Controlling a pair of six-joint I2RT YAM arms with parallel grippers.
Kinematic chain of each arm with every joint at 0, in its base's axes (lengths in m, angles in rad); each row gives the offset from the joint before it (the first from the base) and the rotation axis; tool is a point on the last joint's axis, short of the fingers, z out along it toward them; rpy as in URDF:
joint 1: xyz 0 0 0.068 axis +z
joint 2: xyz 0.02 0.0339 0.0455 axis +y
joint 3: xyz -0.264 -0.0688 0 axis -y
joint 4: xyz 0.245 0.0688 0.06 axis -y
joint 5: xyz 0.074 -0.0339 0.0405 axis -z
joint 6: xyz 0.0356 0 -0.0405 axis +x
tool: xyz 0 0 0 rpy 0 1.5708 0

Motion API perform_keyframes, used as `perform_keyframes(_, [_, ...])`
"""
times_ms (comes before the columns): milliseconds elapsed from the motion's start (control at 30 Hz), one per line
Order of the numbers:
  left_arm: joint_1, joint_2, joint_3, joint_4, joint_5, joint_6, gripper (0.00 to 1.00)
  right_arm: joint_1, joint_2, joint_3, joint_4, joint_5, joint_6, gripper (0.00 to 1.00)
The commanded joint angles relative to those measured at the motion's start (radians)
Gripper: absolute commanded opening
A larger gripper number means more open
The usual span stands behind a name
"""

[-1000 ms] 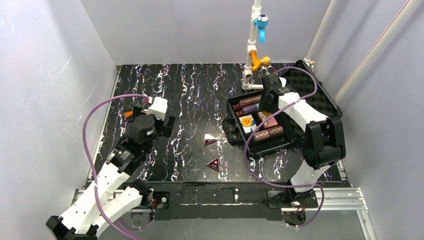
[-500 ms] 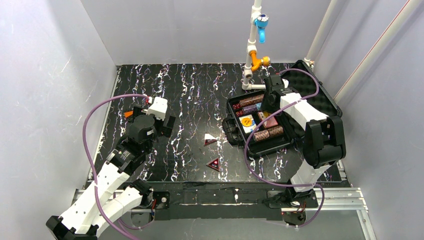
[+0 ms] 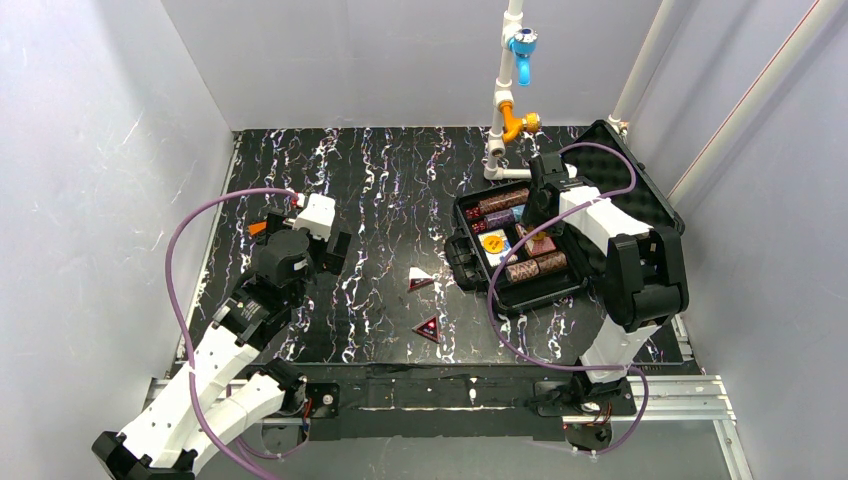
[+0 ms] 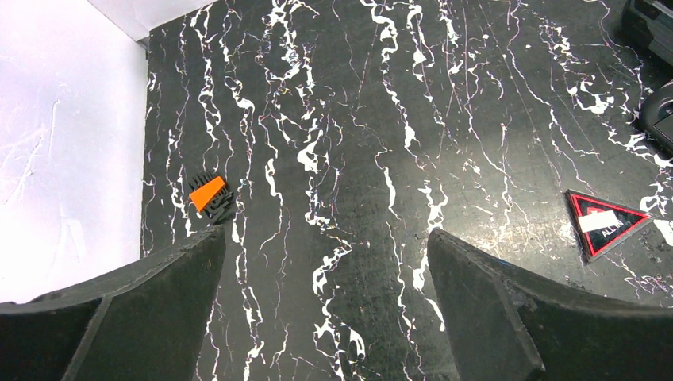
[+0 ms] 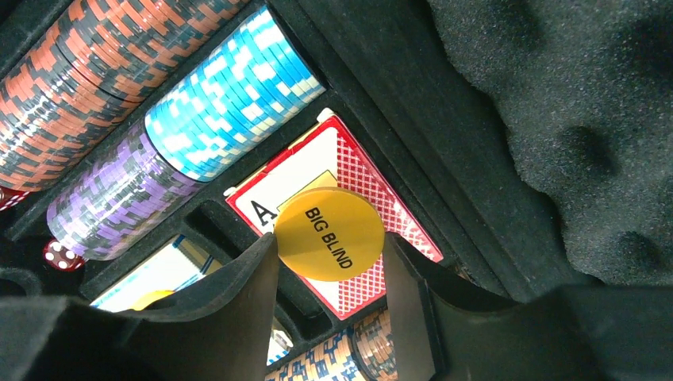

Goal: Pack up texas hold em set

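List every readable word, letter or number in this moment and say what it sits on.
"BIG BLIND": yellow disc held by the right gripper.
"A": red card deck behind the disc.
"ALL": triangular marker in the left wrist view; the rest is blurred.
Top view: everything is too small to read.

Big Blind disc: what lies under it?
A red card deck, an A showing at its edge. The Big Blind disc, held by the right gripper, covers the deck's middle.
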Motion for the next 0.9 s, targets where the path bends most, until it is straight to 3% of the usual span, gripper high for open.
perform_keyframes(0, [-0.005,0.003,-0.003,0.008,0.003,-0.009,0.98,-0.007,0.003,0.000,0.026,0.009,0.014,0.56])
perform_keyframes(400, [-0.005,0.004,-0.004,0.009,0.000,-0.009,0.98,-0.008,-0.012,-0.014,0.027,0.026,0.028,0.91])
perform_keyframes(600, [-0.005,0.011,-0.005,0.012,0.046,-0.020,0.98,-0.006,-0.064,-0.018,0.025,0.018,0.027,0.98])
perform_keyframes(867, [-0.005,0.115,0.076,-0.065,0.202,-0.136,0.98,0.082,-0.143,-0.021,0.015,0.017,0.016,0.98])
